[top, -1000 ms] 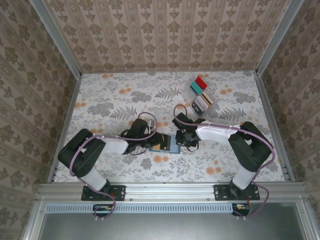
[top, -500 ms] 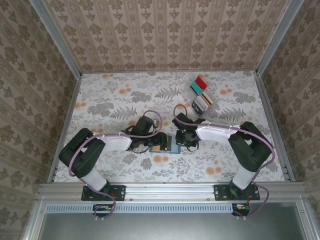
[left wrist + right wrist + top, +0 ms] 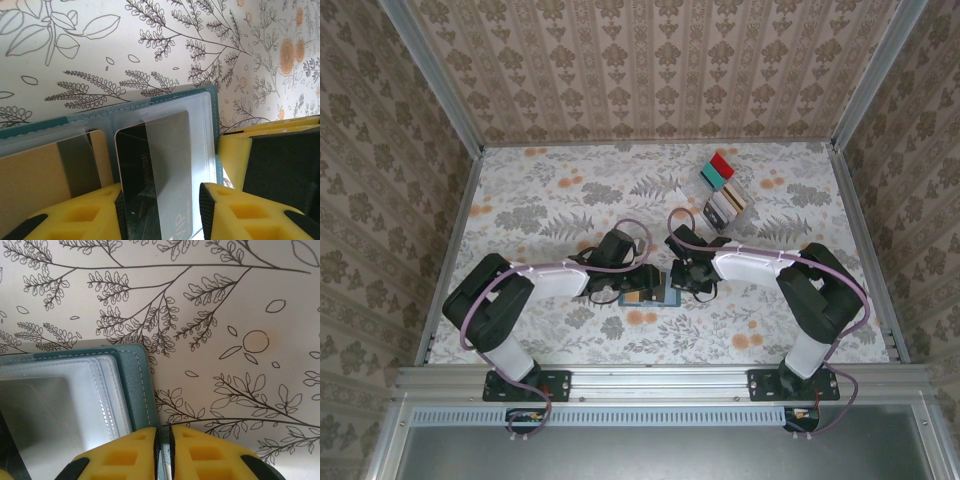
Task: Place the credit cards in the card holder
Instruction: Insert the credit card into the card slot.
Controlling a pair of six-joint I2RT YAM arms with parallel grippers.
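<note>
Change since a second ago: the left gripper (image 3: 638,284) has travelled right along the table (image 3: 550,200) and is now over the middle of the card holder (image 3: 661,291); its jaws have spread. The right arm and the holder have not shifted.
Left gripper, state: jaws apart, one yellow finger (image 3: 75,217) on each side of the dark card (image 3: 150,170). I cannot tell whether either finger touches the card.
Right gripper (image 3: 688,281), state: yellow fingers drawn in to a narrow slit, nipping a thin pale edge at the right end of the card holder.
Card holder, place: lying open and flat on the floral cloth, about mid-table left to right and in the near half, under the two grippers.
Card holder, look: teal border with stitching, clear plastic sleeves inside.
Dark card: partly under a clear sleeve of the holder, its rounded corners pushed in and its other end sticking out between the left fingers.
Tan card (image 3: 35,185): just beside the dark card, in the neighbouring sleeve, with a grey stripe across it.
Clear tray (image 3: 725,190): far right of the table, well apart from both grippers. It holds a red piece, a teal piece and some upright pale cards.
Arms: both reach inward from the near edge and meet over the holder.
</note>
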